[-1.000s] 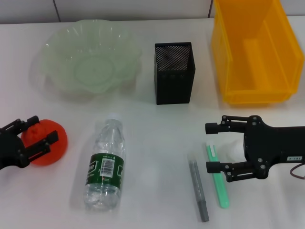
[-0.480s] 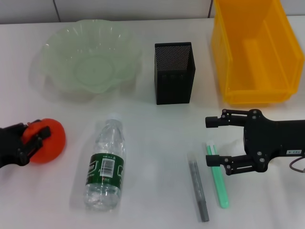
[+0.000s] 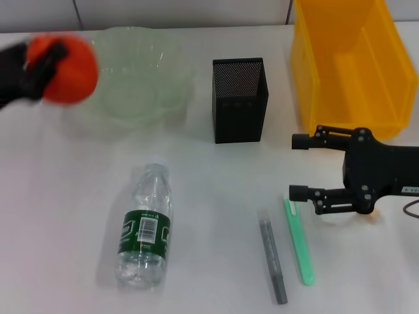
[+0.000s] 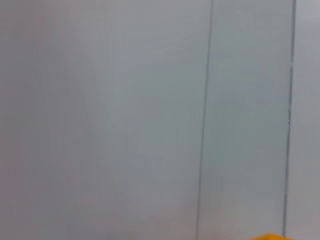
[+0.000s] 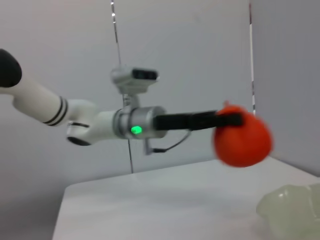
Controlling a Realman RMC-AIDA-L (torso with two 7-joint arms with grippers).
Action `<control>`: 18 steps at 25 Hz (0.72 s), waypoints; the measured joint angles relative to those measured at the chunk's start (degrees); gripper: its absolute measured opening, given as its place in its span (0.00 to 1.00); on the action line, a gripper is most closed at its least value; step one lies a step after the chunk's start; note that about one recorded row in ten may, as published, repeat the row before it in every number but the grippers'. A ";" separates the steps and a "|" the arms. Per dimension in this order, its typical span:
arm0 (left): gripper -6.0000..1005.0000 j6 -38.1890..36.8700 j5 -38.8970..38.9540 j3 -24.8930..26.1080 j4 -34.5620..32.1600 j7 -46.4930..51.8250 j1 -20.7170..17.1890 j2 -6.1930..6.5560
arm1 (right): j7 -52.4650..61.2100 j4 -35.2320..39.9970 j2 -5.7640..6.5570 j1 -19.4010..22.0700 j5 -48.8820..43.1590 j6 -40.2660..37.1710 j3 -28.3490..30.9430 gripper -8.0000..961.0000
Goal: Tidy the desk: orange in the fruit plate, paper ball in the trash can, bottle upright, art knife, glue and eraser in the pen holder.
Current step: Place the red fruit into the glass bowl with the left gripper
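Bright, even overhead lighting; the white table [image 3: 216,196] shows only soft, faint shadows beside the bottle [image 3: 145,226] and pen holder [image 3: 239,99]. The orange [image 3: 69,69] and left gripper [image 3: 36,69] are motion-blurred in head and right wrist views. The left wrist view is mostly grey wall with two dark seams and a yellow tip at the bottom edge.

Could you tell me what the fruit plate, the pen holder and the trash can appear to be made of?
The fruit plate looks like translucent pale-green plastic, perhaps glass: light passes through its ruffled rim. The pen holder seems to be black metal mesh, given its fine perforated walls and matte finish. The trash can appears to be moulded yellow plastic, smooth and slightly glossy.
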State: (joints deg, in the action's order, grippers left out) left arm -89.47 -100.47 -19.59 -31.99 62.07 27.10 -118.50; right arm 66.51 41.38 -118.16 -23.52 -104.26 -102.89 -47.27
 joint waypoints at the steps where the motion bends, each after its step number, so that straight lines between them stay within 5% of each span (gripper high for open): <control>1: 0.20 2.07 0.04 -0.01 0.86 0.07 1.86 0.00 | 0.00 0.00 -0.01 0.03 0.01 -0.01 0.14 0.86; 7: 0.16 19.49 -0.14 -3.12 7.61 -2.30 10.95 -0.13 | 0.04 -0.05 -0.28 0.13 0.24 0.04 0.21 0.86; 11: 0.14 27.57 0.83 -5.92 9.51 -2.85 13.11 -0.54 | 1.02 0.02 -0.58 0.15 0.32 0.17 0.24 0.86; 16: 0.33 24.25 1.15 -6.03 9.08 -3.45 12.28 -0.36 | 7.03 3.88 -0.77 0.16 1.96 0.15 0.37 0.86; 18: 0.49 20.38 1.11 -6.21 7.03 -3.17 10.30 -0.12 | 14.00 9.44 -0.73 0.07 1.90 0.85 -0.06 0.86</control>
State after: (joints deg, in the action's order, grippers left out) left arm -69.08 -99.37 -25.79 -24.96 58.90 37.40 -118.62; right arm 80.51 50.81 -118.90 -23.45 -102.37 -102.04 -47.33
